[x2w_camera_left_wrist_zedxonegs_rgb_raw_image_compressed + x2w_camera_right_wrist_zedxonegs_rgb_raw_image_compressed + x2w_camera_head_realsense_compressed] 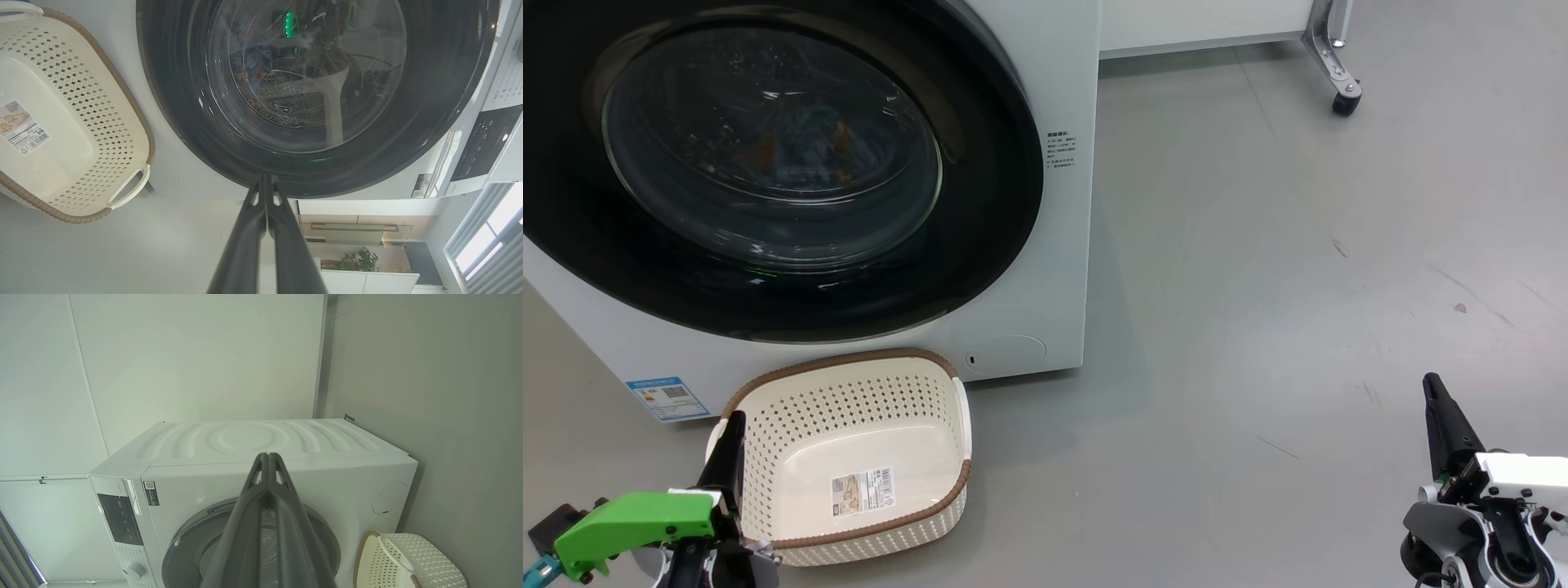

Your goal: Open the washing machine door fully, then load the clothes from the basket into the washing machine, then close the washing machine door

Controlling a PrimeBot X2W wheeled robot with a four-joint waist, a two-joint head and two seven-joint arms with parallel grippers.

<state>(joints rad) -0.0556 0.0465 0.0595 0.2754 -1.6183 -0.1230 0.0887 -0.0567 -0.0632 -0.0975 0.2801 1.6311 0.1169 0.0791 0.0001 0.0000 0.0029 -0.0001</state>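
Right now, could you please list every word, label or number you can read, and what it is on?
Nothing can be read clearly.
Blue label on the washing machine front: too small.
Print block right of the washing machine door: blurred.
Barcode label in the basket: too small.

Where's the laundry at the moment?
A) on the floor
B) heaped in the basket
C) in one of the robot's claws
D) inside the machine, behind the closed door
D: the clothes show blue through the glass of the shut washing machine door, and the basket carries just its label.
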